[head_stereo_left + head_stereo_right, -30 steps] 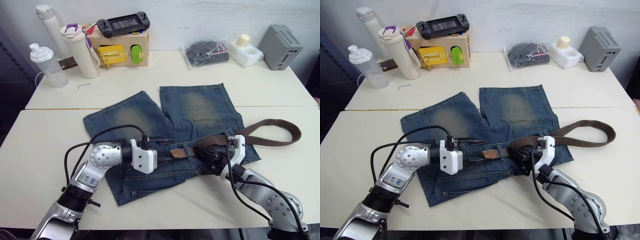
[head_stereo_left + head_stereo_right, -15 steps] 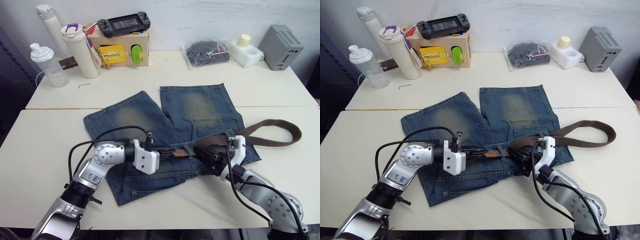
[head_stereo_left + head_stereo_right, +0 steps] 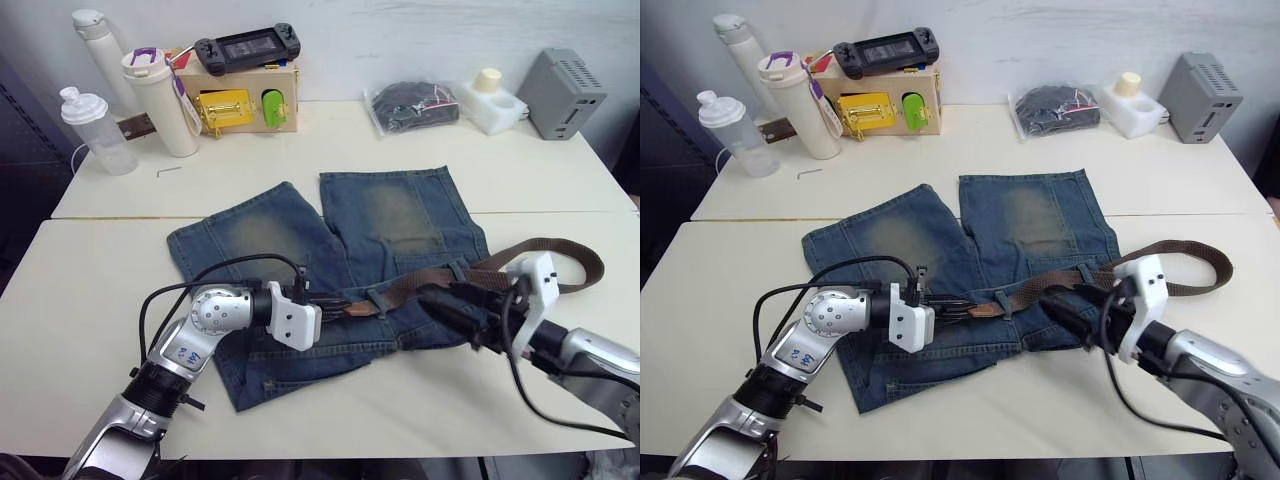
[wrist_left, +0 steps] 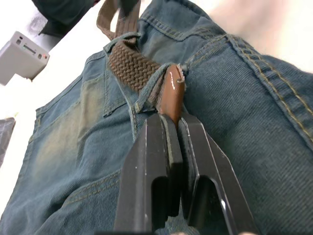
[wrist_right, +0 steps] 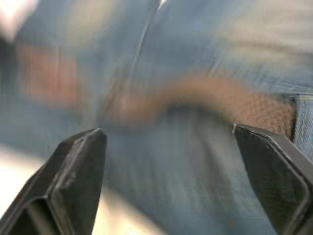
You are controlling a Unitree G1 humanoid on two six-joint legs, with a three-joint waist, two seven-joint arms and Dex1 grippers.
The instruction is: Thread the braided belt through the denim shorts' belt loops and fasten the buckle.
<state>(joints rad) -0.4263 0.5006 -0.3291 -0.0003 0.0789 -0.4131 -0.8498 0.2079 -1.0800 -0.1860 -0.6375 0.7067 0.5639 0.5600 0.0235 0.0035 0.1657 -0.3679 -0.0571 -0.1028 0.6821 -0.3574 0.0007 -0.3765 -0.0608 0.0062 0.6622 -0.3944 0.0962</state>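
Left gripper (image 4: 172, 128) clamped on braided belt (image 4: 133, 68) leather tip just past 1 belt loop (image 4: 157, 84), strap running rightward along waistband toward spread-open, empty right gripper (image 3: 1072, 317).

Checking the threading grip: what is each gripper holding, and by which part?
Left gripper: braided belt, jaws shut on its smooth leather tip. Right gripper: open, nothing held.

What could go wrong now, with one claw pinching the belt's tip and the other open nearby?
The left gripper pinches only the smooth leather end of the braided belt, so it might slip free. That tip sits at a belt loop, which could bunch the denim shorts. The open right gripper holds nothing down.
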